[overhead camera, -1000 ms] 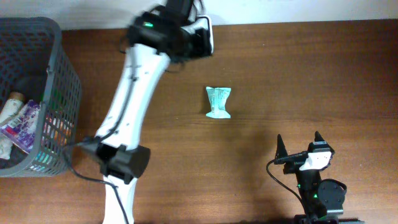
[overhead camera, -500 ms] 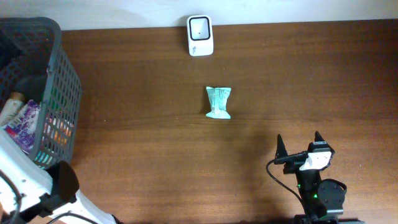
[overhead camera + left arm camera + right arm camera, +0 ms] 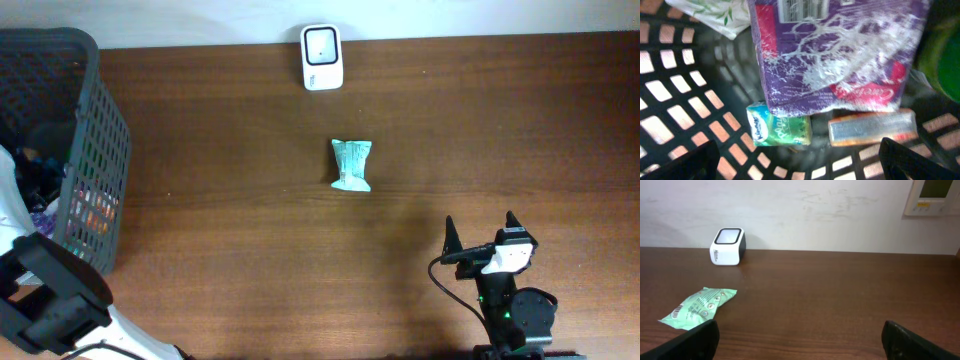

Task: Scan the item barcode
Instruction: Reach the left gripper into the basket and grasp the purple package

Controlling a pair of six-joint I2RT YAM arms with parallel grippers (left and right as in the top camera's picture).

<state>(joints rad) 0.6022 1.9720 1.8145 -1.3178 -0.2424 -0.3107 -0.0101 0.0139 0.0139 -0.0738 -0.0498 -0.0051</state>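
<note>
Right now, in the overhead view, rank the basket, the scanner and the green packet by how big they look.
1. basket: by far the largest, even though the frame edge cuts it off.
2. scanner and green packet: nearly alike, too close to rank.

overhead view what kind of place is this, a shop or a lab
Most likely a mock shop checkout on a lab bench: a white barcode scanner stands at the back of the wooden table, a grey basket at the left holds packaged goods, and a green packet lies mid-table.
</note>
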